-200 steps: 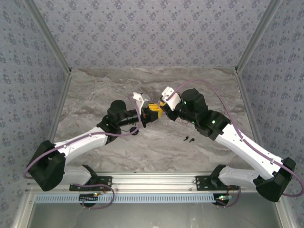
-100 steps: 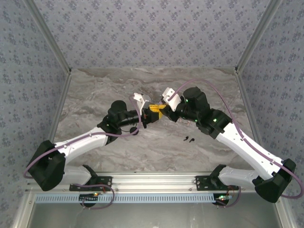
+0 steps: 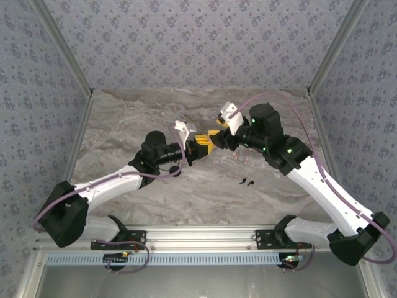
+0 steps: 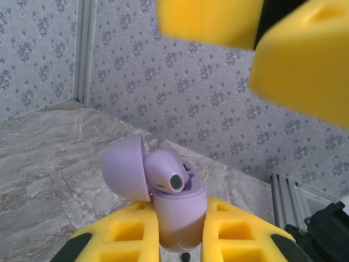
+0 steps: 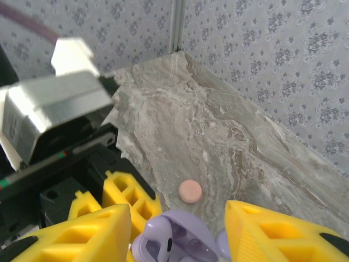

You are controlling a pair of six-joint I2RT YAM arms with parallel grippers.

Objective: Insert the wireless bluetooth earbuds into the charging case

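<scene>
My left gripper (image 4: 180,232) is shut on the pale purple charging case (image 4: 180,215), holding it upright above the table with its lid (image 4: 124,168) swung open. One pale purple earbud (image 4: 166,169) sits in the case's mouth, its dark tip facing the camera. My right gripper (image 5: 177,234) hovers just above the case (image 5: 188,243) with its yellow fingers (image 5: 272,232) apart and nothing between them. From above, the left gripper (image 3: 197,149) and right gripper (image 3: 214,139) meet at mid-table. A black pair of earbuds (image 3: 248,182) lies on the marble in front of them.
A pink round disc (image 5: 190,191) lies on the marble table (image 3: 124,124) beyond the case, and a purple disc (image 5: 223,244) peeks out beside it. Patterned walls close off the back and both sides.
My right gripper has opened and drawn back up and to the right, leaving the purple earbud in the case. The left gripper has stayed put, still clamped on the case.
</scene>
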